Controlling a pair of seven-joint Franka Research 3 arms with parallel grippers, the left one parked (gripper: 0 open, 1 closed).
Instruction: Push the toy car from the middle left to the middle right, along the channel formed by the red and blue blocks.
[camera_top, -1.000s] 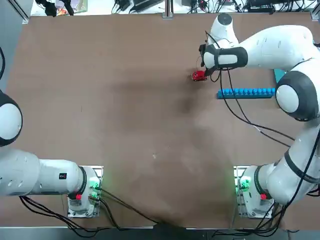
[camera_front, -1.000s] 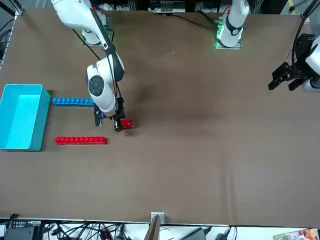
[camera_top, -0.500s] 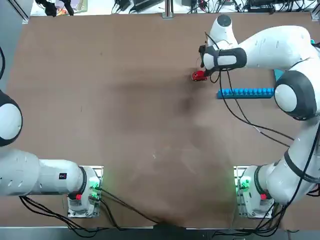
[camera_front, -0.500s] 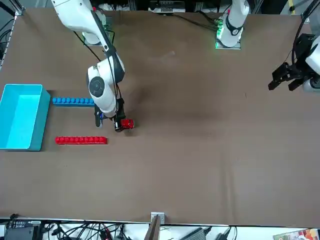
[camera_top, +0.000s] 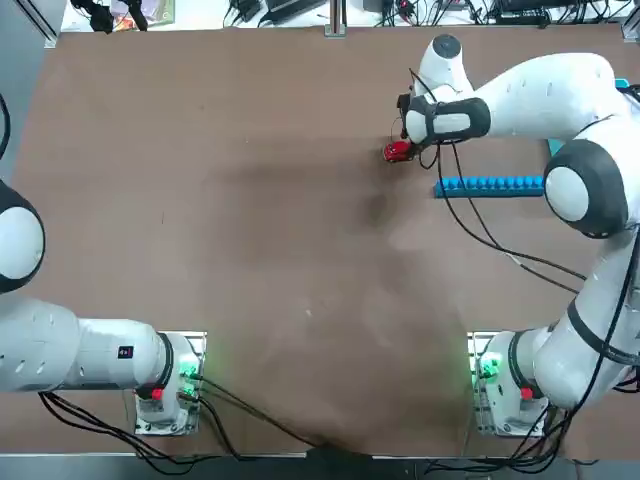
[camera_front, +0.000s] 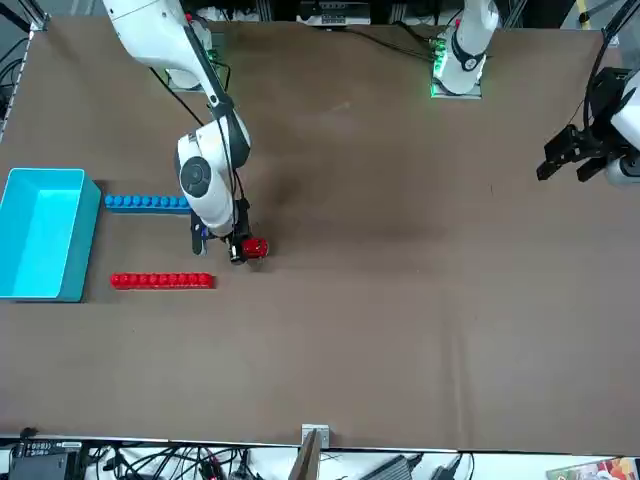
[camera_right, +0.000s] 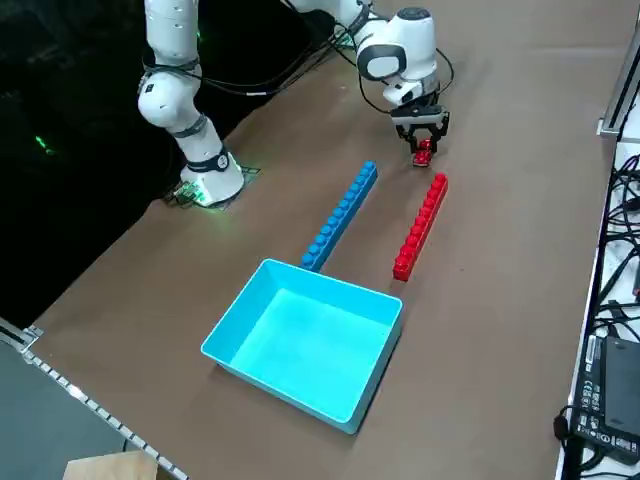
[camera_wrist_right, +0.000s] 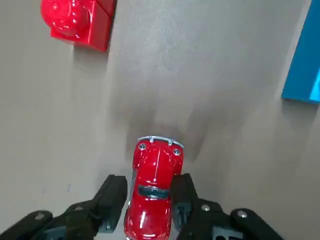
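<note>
Beetle-style toy car (camera_wrist_right: 152, 200): unmoved lately, still short of the channel (camera_right: 375, 222); straddled by right gripper (camera_wrist_right: 148, 184), fingers apart.

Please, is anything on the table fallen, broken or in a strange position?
Nothing stands out. The toy car sits upright between the fingers of the right gripper, and the red bar and blue bar lie roughly parallel.

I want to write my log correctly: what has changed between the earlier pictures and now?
The right arm has barely moved. The right gripper is at the toy car; whether it has gripped or released is unclear. The car, red bar, blue bar and light-blue box stayed put.
</note>
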